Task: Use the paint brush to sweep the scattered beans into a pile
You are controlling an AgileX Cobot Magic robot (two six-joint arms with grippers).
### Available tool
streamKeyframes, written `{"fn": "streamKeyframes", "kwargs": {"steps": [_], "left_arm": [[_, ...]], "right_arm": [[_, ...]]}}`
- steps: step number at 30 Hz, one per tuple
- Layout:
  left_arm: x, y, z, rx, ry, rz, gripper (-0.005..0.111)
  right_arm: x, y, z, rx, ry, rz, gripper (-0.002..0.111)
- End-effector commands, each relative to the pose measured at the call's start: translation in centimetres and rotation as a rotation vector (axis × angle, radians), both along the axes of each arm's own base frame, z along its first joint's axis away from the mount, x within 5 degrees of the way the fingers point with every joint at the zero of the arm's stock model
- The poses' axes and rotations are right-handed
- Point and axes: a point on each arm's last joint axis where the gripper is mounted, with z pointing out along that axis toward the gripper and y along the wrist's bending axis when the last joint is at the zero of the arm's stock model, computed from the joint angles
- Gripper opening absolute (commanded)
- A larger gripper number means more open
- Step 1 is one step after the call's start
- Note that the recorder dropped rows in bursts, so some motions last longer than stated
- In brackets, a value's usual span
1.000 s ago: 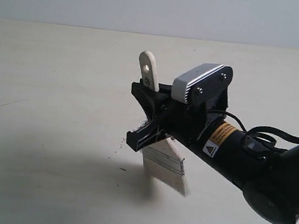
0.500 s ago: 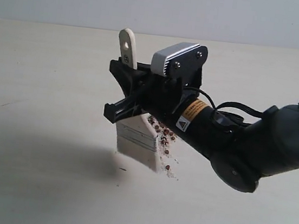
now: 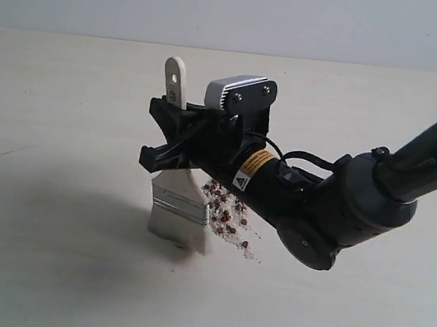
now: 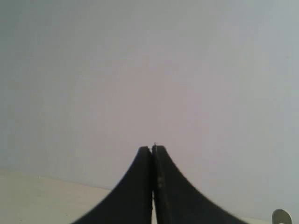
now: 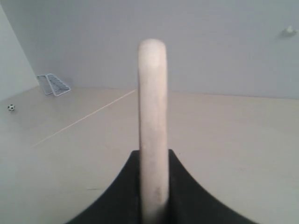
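- The right claw (image 3: 158, 136) is clamping the brush (image 3: 178, 205) by its handle, with the jaws narrowed onto it and the holed handle end poking out above them.
- The brush is standing almost upright, its long axis running from the table (image 3: 46, 270) up through the jaws. The bristles are pointing down, and I cannot tell whether they are touching the surface.
- The beans (image 3: 224, 212) are lying just beside the bristles, on their right in the exterior view and under the right arm's wrist.
- They are already sitting in a loose cluster, with a few strays trailing off toward the near right.
- Judging by this, the next stroke is going to call for getting the brush outside those strays and drawing it in toward the cluster.
- The arm itself is hanging over the beans and hiding part of them.
- The left claw (image 4: 153, 151) is pressing shut on nothing and facing a bare wall, so the right arm is the nearer one.
- A toy goal (image 5: 53, 84) and a ball (image 5: 10, 107) are sitting well apart, out of the way.
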Motion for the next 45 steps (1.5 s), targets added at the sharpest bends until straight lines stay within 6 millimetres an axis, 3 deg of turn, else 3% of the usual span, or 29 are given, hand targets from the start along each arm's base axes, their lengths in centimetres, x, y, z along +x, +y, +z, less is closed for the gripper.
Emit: {"fn": "streamKeyframes", "kwargs": {"steps": [1, 9, 19, 28, 33, 38, 45], "left_arm": [[0.0, 0.0, -0.2, 0.007, 0.003, 0.004, 0.0], [0.0, 0.0, -0.2, 0.007, 0.003, 0.004, 0.0], [0.0, 0.0, -0.2, 0.007, 0.003, 0.004, 0.0], [0.0, 0.0, -0.2, 0.007, 0.003, 0.004, 0.0], [0.0, 0.0, -0.2, 0.007, 0.003, 0.004, 0.0], [0.0, 0.0, -0.2, 0.007, 0.003, 0.004, 0.0], [0.0, 0.0, -0.2, 0.007, 0.003, 0.004, 0.0]], "right_arm": [[0.7, -0.6, 0.2, 0.018, -0.011, -0.101, 0.0], [1.7, -1.8, 0.2, -0.038, -0.057, -0.274, 0.0], [1.9, -2.0, 0.3, -0.033, -0.054, -0.301, 0.0], [1.0, -1.1, 4.3, 0.018, -0.164, -0.167, 0.0], [0.3, -1.6, 6.0, 0.042, -0.19, -0.163, 0.0], [-0.5, -3.4, 7.2, -0.001, -0.229, -0.099, 0.0], [0.4, -9.5, 8.3, -0.037, -0.209, 0.193, 0.0]]}}
